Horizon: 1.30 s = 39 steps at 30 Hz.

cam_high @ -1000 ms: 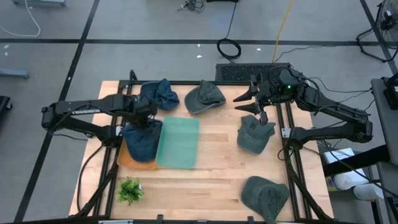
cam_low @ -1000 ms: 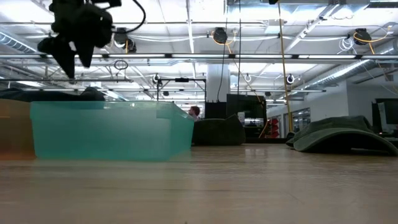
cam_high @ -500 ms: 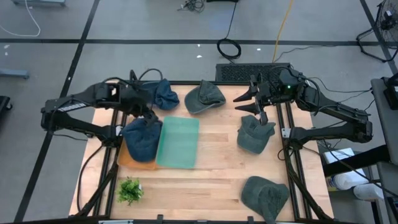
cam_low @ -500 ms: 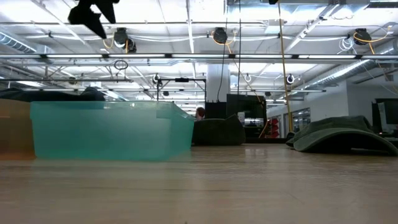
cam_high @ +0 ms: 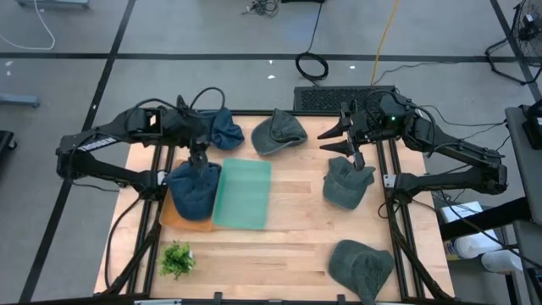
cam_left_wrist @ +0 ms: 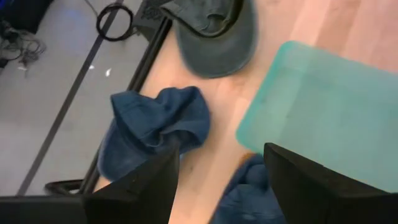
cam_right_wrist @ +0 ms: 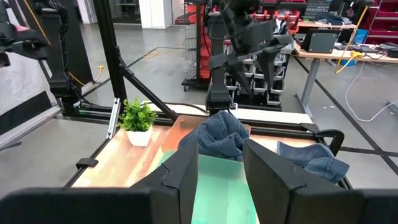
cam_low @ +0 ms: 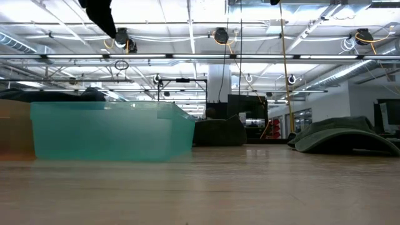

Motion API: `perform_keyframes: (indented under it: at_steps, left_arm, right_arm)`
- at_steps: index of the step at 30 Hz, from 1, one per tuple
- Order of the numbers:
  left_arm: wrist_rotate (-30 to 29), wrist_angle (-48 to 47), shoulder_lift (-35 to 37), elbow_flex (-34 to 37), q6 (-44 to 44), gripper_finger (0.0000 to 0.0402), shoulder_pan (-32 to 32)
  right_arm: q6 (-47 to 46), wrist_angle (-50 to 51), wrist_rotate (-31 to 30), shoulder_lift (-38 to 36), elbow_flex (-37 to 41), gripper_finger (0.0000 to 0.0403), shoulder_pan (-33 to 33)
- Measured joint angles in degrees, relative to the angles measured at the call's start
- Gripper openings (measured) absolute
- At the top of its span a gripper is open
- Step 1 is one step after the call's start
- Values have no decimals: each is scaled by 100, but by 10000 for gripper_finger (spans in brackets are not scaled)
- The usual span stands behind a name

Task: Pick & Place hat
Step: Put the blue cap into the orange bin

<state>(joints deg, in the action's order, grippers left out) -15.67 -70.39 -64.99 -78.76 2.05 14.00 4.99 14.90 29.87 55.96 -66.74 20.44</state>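
A blue hat lies heaped in the orange bin at the table's left. My left gripper hangs open high above it with nothing between its fingers. It also shows at the top of the low view. A second blue hat lies at the far left, beside a green hat. My right gripper waits open, raised over the far right, above another green hat.
A teal bin stands next to the orange one. Another green hat lies at the near right corner. A small potted plant stands at the near left. Bare wood lies between the teal bin and the right-hand hats.
My left gripper has risen from the blue hat in the orange bin, drawn slightly toward the far edge and rolled its wrist. The hat stays heaped in the bin.
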Motion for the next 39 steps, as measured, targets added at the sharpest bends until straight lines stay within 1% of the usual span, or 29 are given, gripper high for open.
perform_keyframes:
  at_steps: [2,5,8,12,17,20,23,29,34,39]
  left_arm:
    - [0,0,-74,2,-240,239,179]
    - [-3,-39,-203,2,-535,240,383]
    - [127,-79,-343,2,-658,253,631]
    - [300,-119,-572,2,-827,290,1062]
    - [523,-180,-872,2,-932,343,1549]
    - [564,-291,-1065,2,-1024,364,1819]
    - [676,-358,-1242,2,-1235,377,2029]
    - [770,-432,-1582,4,-1525,382,2320]
    - [687,-621,-1817,31,-1558,371,2431]
    - [686,-449,-1917,317,-1590,359,2536]
  right_arm:
    - [-35,0,3,0,0,118,-2]
    - [-354,0,16,0,0,118,-2]
    - [-560,0,20,0,0,118,-2]
    - [-566,0,20,0,0,118,-2]
    - [-316,-1,20,-1,0,118,-2]
    - [-269,-2,20,-2,0,118,-2]
    - [-262,-2,20,-2,0,118,-2]
    - [-258,-2,20,-2,0,118,-2]
    - [-256,-2,20,-2,0,118,-2]
    - [-234,-2,20,-2,0,118,-2]
